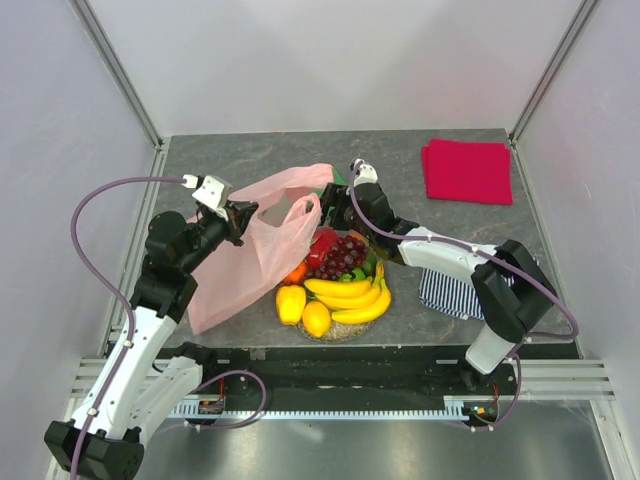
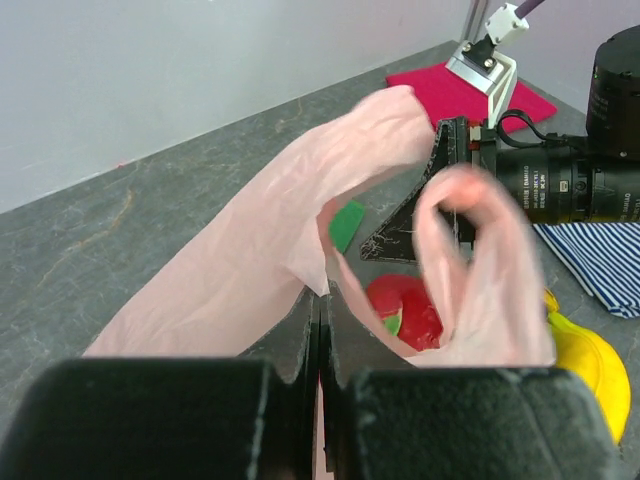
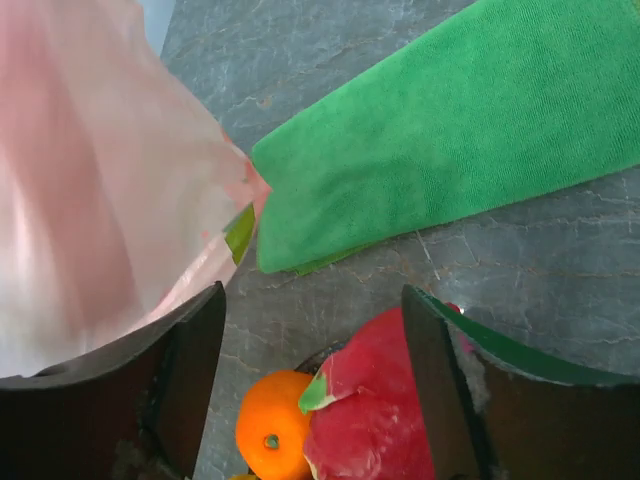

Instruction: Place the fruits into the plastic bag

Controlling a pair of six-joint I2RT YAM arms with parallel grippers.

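- My left gripper [image 1: 238,218] is clamped tight on the plastic bag [image 1: 250,250], with a fold of the pink film caught between its fingers [image 2: 290,350]
- From that grip the bag drapes down to the table [image 1: 200,160] on my left side, and one loop handle stands up just ahead of the gripper
- The fruits [image 1: 340,285] are heaped on the plate [image 1: 345,331] just right of the bag's lower edge: two yellow pieces [image 1: 291,302] nearest me, the banana bunch [image 1: 350,295], the grapes [image 1: 342,255] behind it, and the orange [image 1: 296,272] touching the film
- My right gripper [image 1: 345,195] stands wide open with nothing between its jaws, up at the bag's mouth over the far side of the heap
- In the right wrist view the bag lies to the left of that gripper, the red piece [image 3: 370,410] and the orange sit close under it, and the green cloth [image 3: 450,150] spreads beyond
- A striped cloth [image 1: 450,290] lies under my right arm, and the red cloth [image 1: 467,170] is at the far right
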